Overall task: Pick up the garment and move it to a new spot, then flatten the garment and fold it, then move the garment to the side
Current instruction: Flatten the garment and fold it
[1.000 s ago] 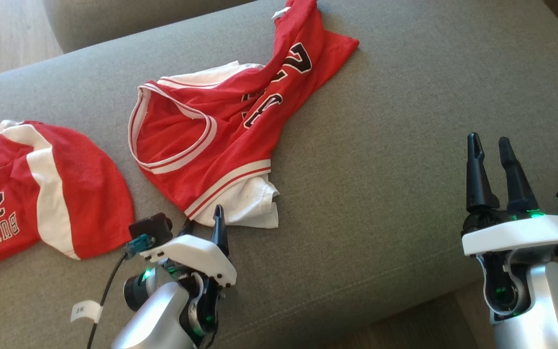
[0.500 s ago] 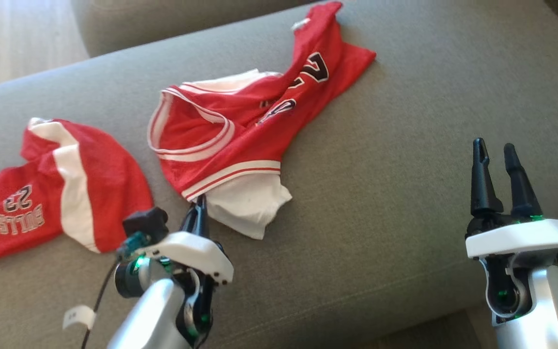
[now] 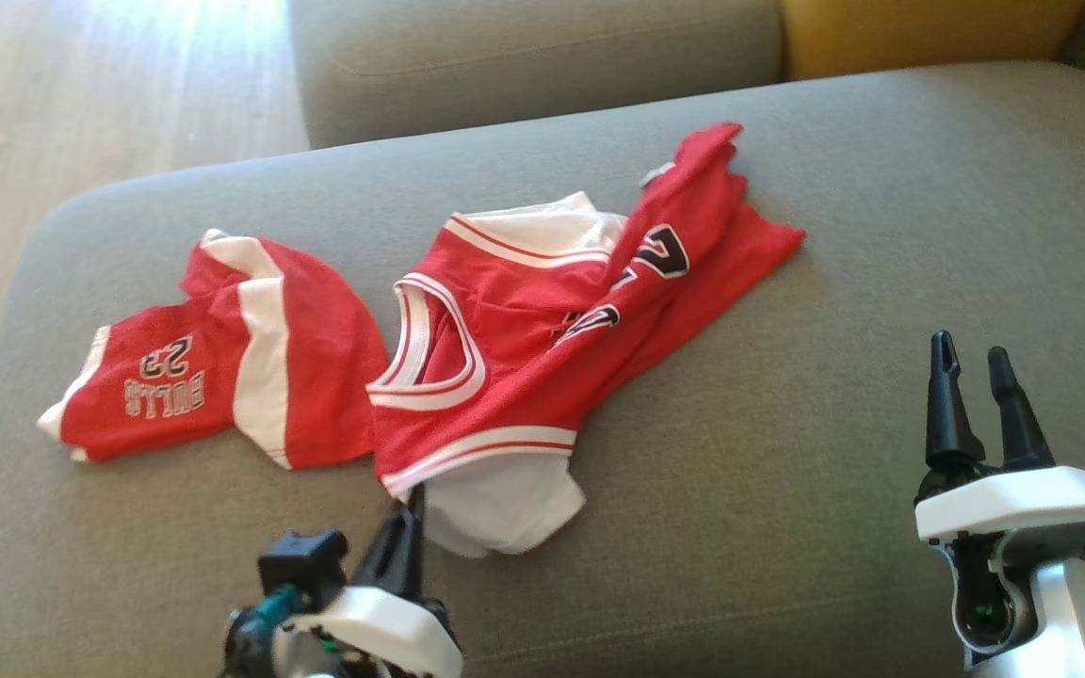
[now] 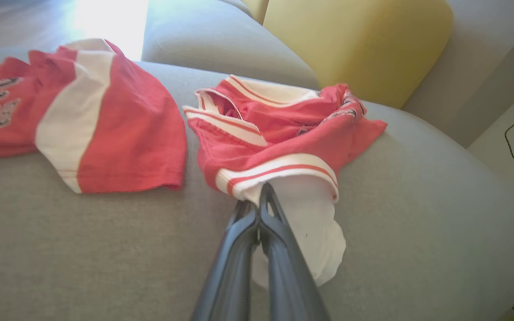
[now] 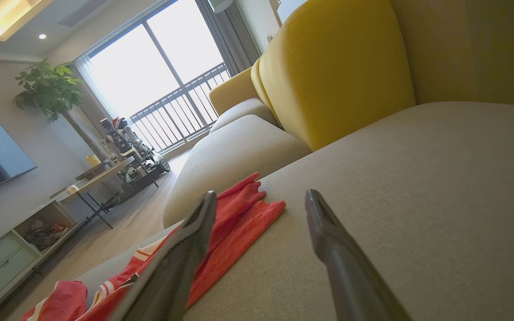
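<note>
The garment [image 3: 542, 348] is a crumpled red jersey with white trim and dark numerals, lying mid-cushion on the grey sofa [image 3: 787, 452]. Its white lining [image 3: 505, 499] sticks out at the near edge. My left gripper [image 3: 411, 499] is shut on that near hem. In the left wrist view the two fingers [image 4: 257, 196] pinch together where the striped hem of the garment [image 4: 279, 147] meets the white cloth. My right gripper [image 3: 971, 353] stands open at the lower right, apart from the cloth, its fingers [image 5: 261, 196] spread over bare cushion with the garment [image 5: 239, 223] to their left.
Red shorts [image 3: 222, 377] with a white stripe and "BULLS 23" lie just left of the jersey, almost touching it. A yellow cushion [image 3: 929, 33] and a grey back cushion [image 3: 533, 56] stand behind. Wooden floor [image 3: 81, 94] lies beyond the sofa's left end.
My left gripper has shut on the garment's near hem. The head camera has moved, so the whole picture shifted and the sofa back came into view. The right gripper stayed open.
</note>
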